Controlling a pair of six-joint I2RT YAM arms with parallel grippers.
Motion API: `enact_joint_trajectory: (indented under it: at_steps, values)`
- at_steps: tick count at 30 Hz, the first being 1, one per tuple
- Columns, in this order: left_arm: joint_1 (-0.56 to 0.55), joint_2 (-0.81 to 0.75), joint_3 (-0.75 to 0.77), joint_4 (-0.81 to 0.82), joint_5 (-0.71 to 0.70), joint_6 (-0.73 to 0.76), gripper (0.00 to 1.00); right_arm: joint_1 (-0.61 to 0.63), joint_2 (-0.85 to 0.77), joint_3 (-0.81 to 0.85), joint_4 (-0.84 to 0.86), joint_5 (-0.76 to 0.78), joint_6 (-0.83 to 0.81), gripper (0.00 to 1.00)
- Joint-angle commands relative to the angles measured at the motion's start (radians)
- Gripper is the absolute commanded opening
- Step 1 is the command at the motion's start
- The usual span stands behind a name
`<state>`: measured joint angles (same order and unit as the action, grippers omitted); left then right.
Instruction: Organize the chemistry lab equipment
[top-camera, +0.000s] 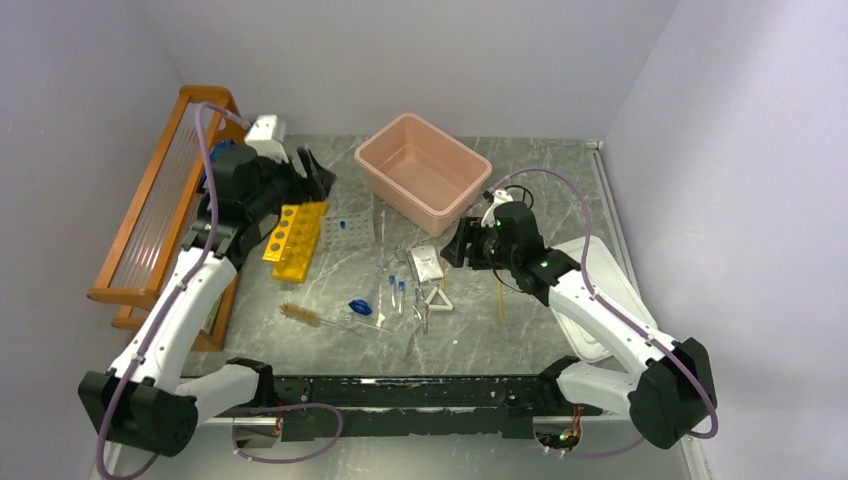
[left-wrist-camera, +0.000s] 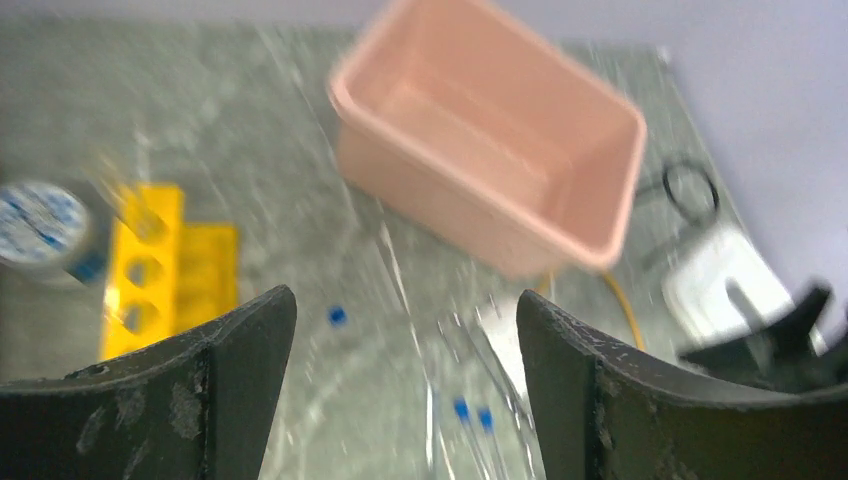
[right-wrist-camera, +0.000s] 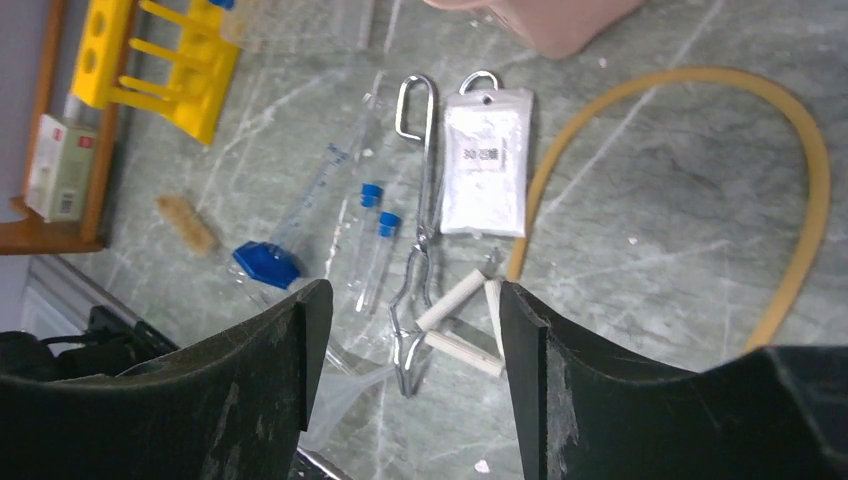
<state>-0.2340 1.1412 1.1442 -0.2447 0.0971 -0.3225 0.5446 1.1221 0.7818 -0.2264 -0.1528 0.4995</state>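
left gripper (left-wrist-camera: 405, 300) and right gripper (right-wrist-camera: 412, 290) gape wide, empty; pink tub (top-camera: 398, 190) sits near far edge.

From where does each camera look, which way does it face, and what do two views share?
Top external: above and behind the arm bases, looking down on the table; both arms show whole.
Left wrist: on the left arm, facing across to the pink tub; open left gripper frames the bottom.
Right wrist: on the right arm, looking down at tongs and tubing; open right gripper shows.
Shared: yellow rack in all three.
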Motion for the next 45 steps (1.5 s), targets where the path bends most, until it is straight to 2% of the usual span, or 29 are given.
enact_joint_trajectory:
  at_steps: [1, 4, 8, 13, 16, 18, 23, 29, 36, 45]
  values:
    - [-0.064, -0.071, -0.123, -0.166, 0.222, -0.030, 0.83, 0.004, 0.029, 0.029, -0.108, 0.083, 0.000, 0.65]
    - [-0.148, -0.096, -0.194, -0.213, 0.177, -0.046, 0.80, 0.011, 0.063, 0.028, -0.131, 0.079, 0.018, 0.63]
    - [-0.264, -0.094, -0.320, -0.158, 0.108, -0.138, 0.72, 0.058, 0.088, -0.001, -0.100, 0.090, 0.053, 0.60]
    - [-0.367, -0.030, -0.372, -0.091, 0.017, -0.208, 0.54, 0.166, 0.150, 0.003, -0.042, 0.148, 0.108, 0.45]
    - [-0.401, 0.006, -0.365, -0.087, -0.036, -0.233, 0.49, 0.247, 0.226, 0.043, -0.042, 0.237, 0.145, 0.34]
    - [-0.409, 0.013, -0.362, -0.089, -0.075, -0.256, 0.48, 0.299, 0.280, 0.082, -0.053, 0.291, 0.170, 0.33]
    - [-0.410, -0.045, -0.362, -0.092, -0.145, -0.284, 0.48, 0.376, 0.400, 0.139, -0.049, 0.337, 0.209, 0.39]
    - [-0.410, -0.110, -0.351, -0.140, -0.234, -0.269, 0.47, 0.415, 0.524, 0.223, -0.074, 0.379, 0.238, 0.34]
    - [-0.410, -0.143, -0.370, -0.151, -0.236, -0.259, 0.47, 0.434, 0.636, 0.309, -0.146, 0.447, 0.285, 0.36]
    - [-0.410, -0.169, -0.390, -0.161, -0.246, -0.236, 0.48, 0.437, 0.710, 0.346, -0.151, 0.471, 0.288, 0.32]
